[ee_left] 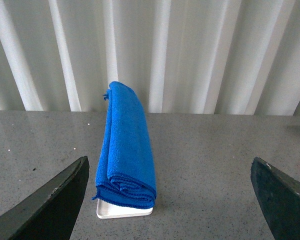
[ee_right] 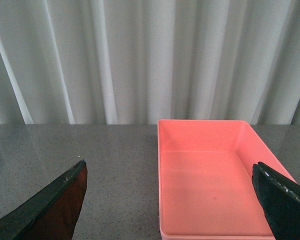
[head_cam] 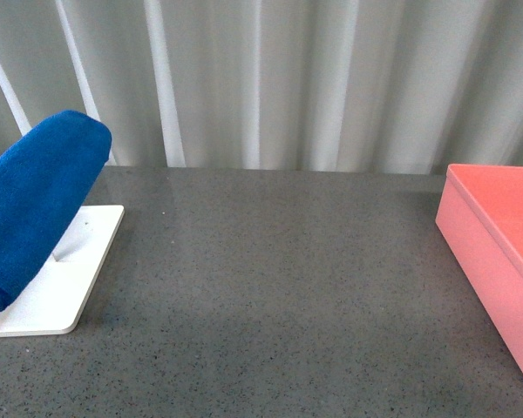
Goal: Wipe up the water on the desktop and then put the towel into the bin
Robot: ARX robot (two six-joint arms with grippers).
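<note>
Towel [ee_left: 126, 150]: folded, propped on white tray [head_cam: 65, 287]. Bin [head_cam: 484, 252]: well apart from tray. Left gripper [ee_left: 169, 160]: spread, empty, facing tray. Right gripper [ee_right: 169, 164]: spread, empty. Advised: centre left jaws astride fold, pinch all layers, lift clear.

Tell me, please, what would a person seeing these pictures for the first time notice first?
The bright blue towel catches the eye first, folded and propped up over a white tray at the left of the dark speckled desktop. Next comes the salmon-pink bin at the right edge, which the right wrist view shows to be empty inside.
</note>
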